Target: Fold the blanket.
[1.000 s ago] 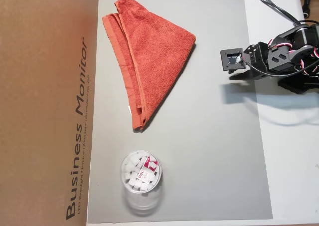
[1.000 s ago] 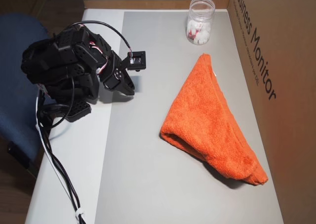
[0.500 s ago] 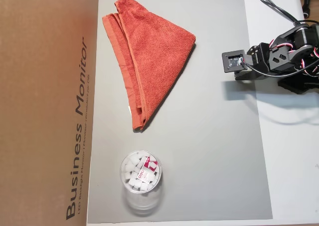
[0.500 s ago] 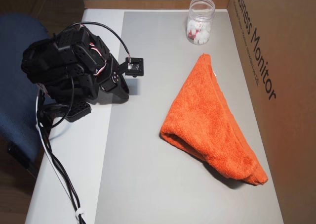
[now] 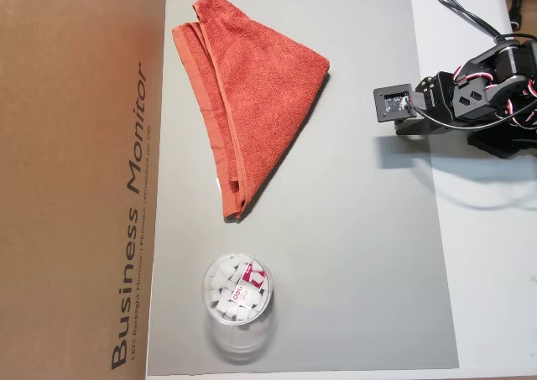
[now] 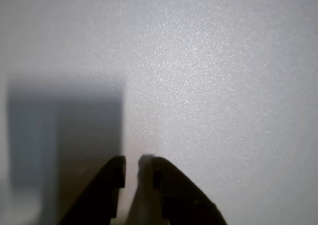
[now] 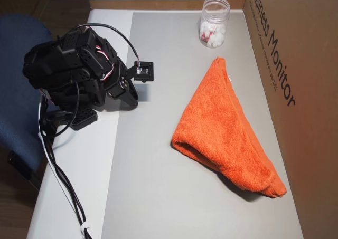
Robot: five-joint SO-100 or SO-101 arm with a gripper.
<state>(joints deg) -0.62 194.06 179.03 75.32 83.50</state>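
**Folded blanket on a grey mat, arm drawn back at the table's edge**

Grey matting (image 5: pixel 352 254) covers the middle of a white table (image 5: pixel 487 271), with a tall brown cardboard box (image 5: pixel 75 179) printed "Business Monitor" standing along one side of it.

The blanket (image 5: pixel 256 86) lies on the mat close to the box, its long hemmed edge running almost parallel to the cardboard. It is an orange-red terry cloth, folded into a rough triangle: the hemmed bands stack in two layers along one side, and the fold gives a rounded, puffed corner (image 7: pixel 182 141) on the side facing the arm. A small white tag shows at the hem near the narrow tip. The tip points toward a clear plastic cup (image 5: pixel 237 300) holding white pieces and a bit of red-and-white label; cup and blanket stand apart.

The black arm (image 7: pixel 74 75) sits folded low on the white table beside the mat, cables (image 7: pixel 58 181) trailing off behind it, a blue chair (image 7: pixel 16 80) beyond. Its fingers (image 6: pixel 136 173) hang over the mat's edge, nearly closed with only a thin slit between them and nothing held.

Between the arm and the blanket the mat is bare, as is the wide stretch beyond the folded corner. The box walls off the far side.
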